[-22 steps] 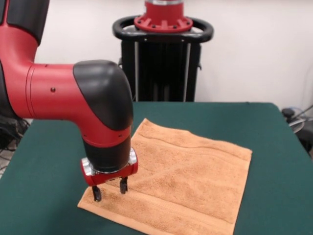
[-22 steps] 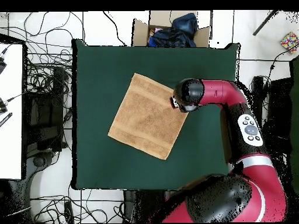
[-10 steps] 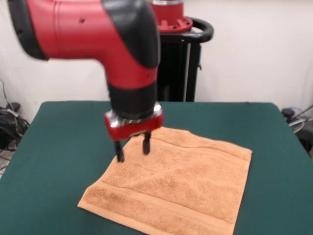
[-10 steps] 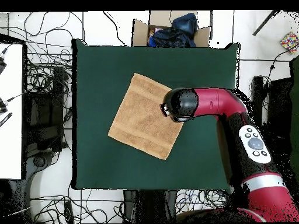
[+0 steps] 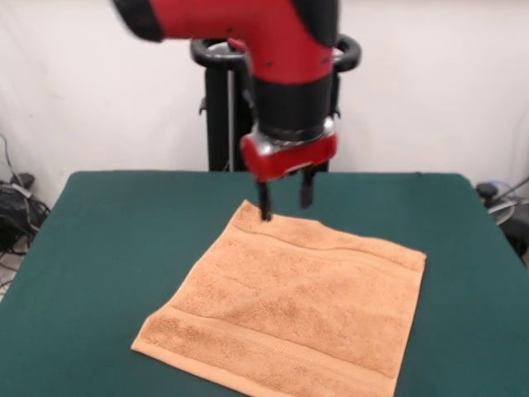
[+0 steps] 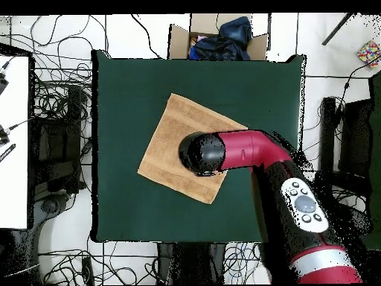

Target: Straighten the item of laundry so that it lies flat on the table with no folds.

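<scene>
The orange-tan item of laundry (image 5: 306, 310) lies spread on the green table (image 5: 116, 231), a woven band along its near edge and a faint ripple across the middle. My gripper (image 5: 285, 207) hangs open and empty above the towel's middle, its fingertips (image 5: 265, 212) clear of the cloth. In the overhead view the arm's black wrist (image 6: 202, 153) covers the gripper and part of the towel (image 6: 165, 153), which sits turned at an angle near the middle of the table (image 6: 126, 89).
A cardboard box (image 6: 178, 36) with dark blue clothes stands past the table's top edge in the overhead view. Cables cover the floor on the left beside a white desk (image 6: 13, 141). Green tabletop surrounds the towel on all sides.
The gripper rose from the towel's near left corner and swung in over its middle, still open. The towel has stayed where it lay.
</scene>
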Controlling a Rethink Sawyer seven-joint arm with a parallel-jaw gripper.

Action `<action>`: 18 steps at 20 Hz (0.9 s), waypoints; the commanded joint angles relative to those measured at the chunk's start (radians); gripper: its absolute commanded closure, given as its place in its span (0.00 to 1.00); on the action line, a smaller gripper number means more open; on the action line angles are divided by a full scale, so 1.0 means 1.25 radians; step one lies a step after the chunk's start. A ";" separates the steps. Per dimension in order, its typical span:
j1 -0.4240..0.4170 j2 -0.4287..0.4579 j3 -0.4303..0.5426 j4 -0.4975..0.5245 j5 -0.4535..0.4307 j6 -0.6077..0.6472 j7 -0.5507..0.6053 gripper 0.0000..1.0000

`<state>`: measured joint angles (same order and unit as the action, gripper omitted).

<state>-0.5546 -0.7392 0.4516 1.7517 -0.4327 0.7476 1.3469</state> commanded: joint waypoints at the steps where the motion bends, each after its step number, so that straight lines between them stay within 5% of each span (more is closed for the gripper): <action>1: 0.074 -0.100 -0.084 0.212 0.079 -0.093 0.307 0.00; 10: 0.108 -0.243 -0.140 0.383 0.150 -0.172 0.306 0.00; 18: 0.126 -0.359 -0.179 0.447 0.148 -0.223 0.275 0.00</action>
<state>-0.4241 -1.0838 0.2880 2.1889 -0.2990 0.5362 1.4576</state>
